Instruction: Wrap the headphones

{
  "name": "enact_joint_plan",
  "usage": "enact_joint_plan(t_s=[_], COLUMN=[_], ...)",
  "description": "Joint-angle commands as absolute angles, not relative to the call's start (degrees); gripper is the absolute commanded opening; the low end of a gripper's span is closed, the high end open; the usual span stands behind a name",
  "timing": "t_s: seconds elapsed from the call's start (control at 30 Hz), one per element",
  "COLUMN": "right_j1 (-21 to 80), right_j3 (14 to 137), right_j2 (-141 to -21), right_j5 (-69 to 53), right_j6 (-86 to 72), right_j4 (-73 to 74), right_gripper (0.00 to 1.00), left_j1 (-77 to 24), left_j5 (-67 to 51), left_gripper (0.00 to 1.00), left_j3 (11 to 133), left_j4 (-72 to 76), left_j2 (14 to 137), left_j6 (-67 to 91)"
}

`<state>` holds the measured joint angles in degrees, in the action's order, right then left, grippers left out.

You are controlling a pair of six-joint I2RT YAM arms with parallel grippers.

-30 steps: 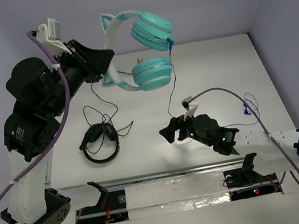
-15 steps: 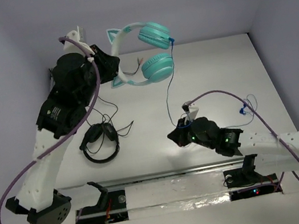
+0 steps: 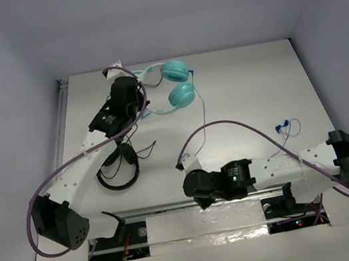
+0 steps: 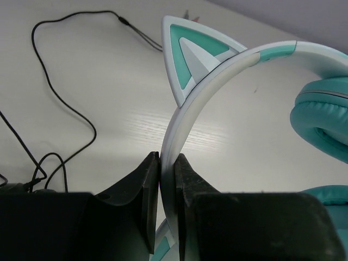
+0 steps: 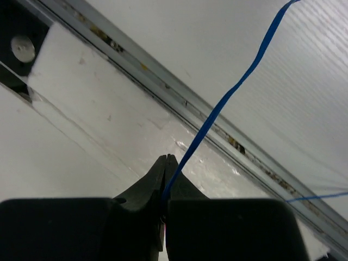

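Note:
The headphones [image 3: 180, 93] are teal with a pale cat-ear headband [image 4: 217, 70], and they sit low over the back middle of the table. My left gripper [image 3: 137, 104] is shut on the headband, which stands pinched between the fingers [image 4: 145, 185] in the left wrist view. A thin blue cord [image 5: 234, 89] runs from the cups toward the front. My right gripper [image 5: 166, 163] is shut on that cord, just above the front rail [image 3: 168, 207]. The cord's far end [image 3: 286, 128] lies looped on the right of the table.
Black headphones [image 3: 116, 164] with a loose thin black wire [image 4: 54, 92] lie under the left arm. A metal rail and a taped strip [image 3: 198, 224] run along the near edge. Purple cables arc over both arms. Walls close in the back and the sides.
The left arm has lowered the headphones toward the back of the table. The right gripper has shut on the blue cord and drawn it to the near edge.

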<state>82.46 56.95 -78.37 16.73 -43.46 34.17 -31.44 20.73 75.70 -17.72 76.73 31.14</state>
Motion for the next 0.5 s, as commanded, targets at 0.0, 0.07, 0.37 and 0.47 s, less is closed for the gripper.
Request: enact_joint_plan(t_s=[0.0, 0.07, 0.37, 0.47], right_j1=[84.2, 84.2, 80.08, 76.56], right_j3=[62.47, 64.93, 76.89, 80.75], right_j2=[-78.14, -75.52, -72.25, -72.33], right_j5=[21.79, 23.46, 28.39, 29.88], right_j6=[-44.56, -43.34, -31.48, -28.31], right_j4=[47.63, 48.95, 53.35, 54.75], right_gripper=[0.0, 0.0, 0.0, 0.0], left_j1=[-31.55, -31.55, -43.06, -43.07], left_j5=[21.19, 19.0, 12.75, 8.2], left_gripper=[0.0, 0.0, 0.0, 0.0], left_j3=[72.08, 65.78, 52.83, 50.02], left_j4=[-5.02, -2.39, 4.83, 5.45], left_j2=[74.79, 75.41, 74.88, 73.66], left_j6=[33.31, 33.05, 27.6, 26.54])
